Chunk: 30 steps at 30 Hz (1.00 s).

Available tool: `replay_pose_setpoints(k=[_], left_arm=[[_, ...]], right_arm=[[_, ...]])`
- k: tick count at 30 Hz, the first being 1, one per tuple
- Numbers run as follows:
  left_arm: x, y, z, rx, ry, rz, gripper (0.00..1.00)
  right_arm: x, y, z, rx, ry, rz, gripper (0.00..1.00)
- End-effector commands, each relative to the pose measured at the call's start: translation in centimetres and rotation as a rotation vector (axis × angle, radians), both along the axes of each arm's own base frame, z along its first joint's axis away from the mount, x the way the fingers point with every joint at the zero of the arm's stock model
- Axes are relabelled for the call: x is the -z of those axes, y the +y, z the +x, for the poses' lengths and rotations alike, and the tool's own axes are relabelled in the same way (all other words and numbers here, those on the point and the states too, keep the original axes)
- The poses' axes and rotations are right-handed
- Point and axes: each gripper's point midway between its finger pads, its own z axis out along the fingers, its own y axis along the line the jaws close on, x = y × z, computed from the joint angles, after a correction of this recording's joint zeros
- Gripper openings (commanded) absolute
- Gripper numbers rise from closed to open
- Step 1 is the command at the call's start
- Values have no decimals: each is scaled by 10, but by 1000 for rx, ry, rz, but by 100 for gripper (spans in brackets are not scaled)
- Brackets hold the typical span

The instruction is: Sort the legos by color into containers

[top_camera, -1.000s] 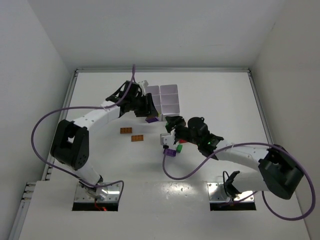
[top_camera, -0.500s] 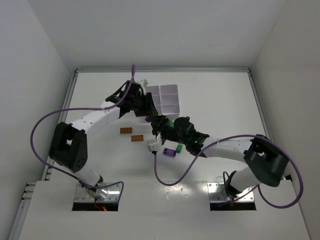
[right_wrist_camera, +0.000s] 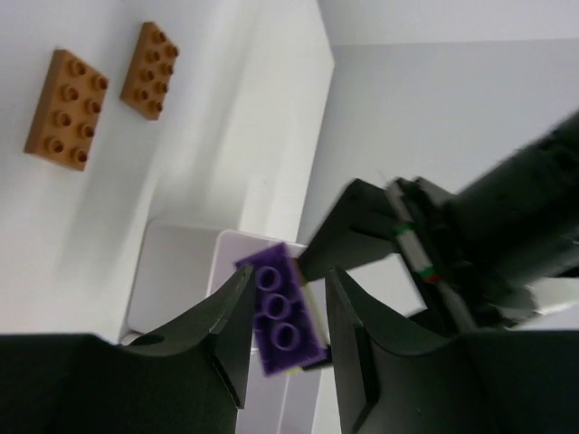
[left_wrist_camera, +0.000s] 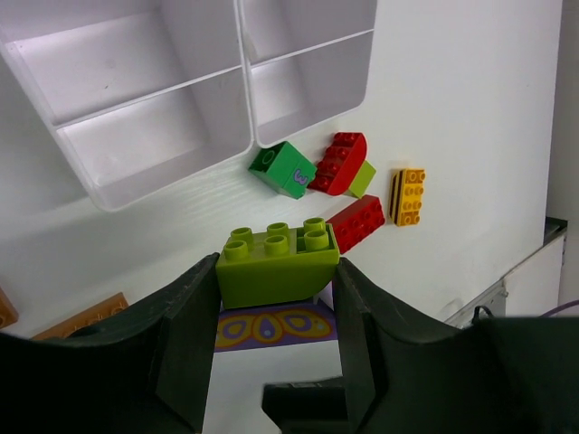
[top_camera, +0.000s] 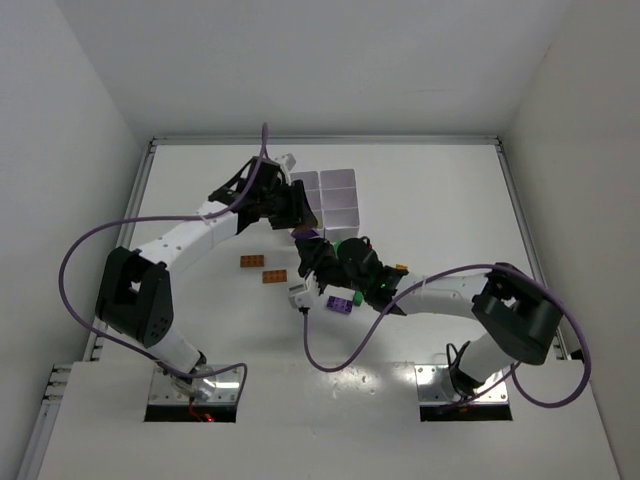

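Top view: the right end effector (top_camera: 310, 250) has swung in from the middle of the desk (top_camera: 430, 200) toward the containers (top_camera: 338, 196) near the far edge, where the left end effector (top_camera: 292, 208) has stayed

Left wrist: its fingers are clenched on a lime brick (left_wrist_camera: 276, 262), held just off the containers' near corner

Right wrist: the jaws have narrowed onto a purple brick (right_wrist_camera: 284, 318), lifted clear of the desk, with orange plates (right_wrist_camera: 61, 122) lying behind

Both bricks are still joined, ready to be pulled apart
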Motion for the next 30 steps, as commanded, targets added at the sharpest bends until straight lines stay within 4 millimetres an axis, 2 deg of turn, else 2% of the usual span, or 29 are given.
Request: replay_pose_setpoints(k=[1,2,3,7,10,13,16,21,26,27,30], left_arm=[[-40,-11,-1,30,-67,-69,0],[-40,-11,-1,30,-67,-69,0],[-43,-12,1,30,-75,-73,0],[-43,-15,-1,46,-81,-68,0],[-43,-17,-3,48,-83,-63,0],[-46,-17,-1,54,-97,-62,0],[-39,-18,0,54,-80,-54,0],[-43,-20,1,61,-86,-63,0],[-44,-22,0,62,-102,-39,0],[-44,-26,-3,80,-107,-35,0],[-44,-29,-6,86,-118,-17,0]], right_arm=[[-7,10,9,13,-34,6,37],[-15,9,14,23,-46,23,37],[-8,9,16,31,-39,9,37],[-4,8,23,51,-37,1,37],[-17,6,30,71,-69,41,48],[-17,4,28,72,-80,56,56],[-13,4,28,69,-78,38,56],[-3,-6,35,107,-78,-15,55],[2,-15,53,146,-114,-58,52],[8,-18,57,156,-106,-70,51],[3,-24,69,184,-133,-74,51]])
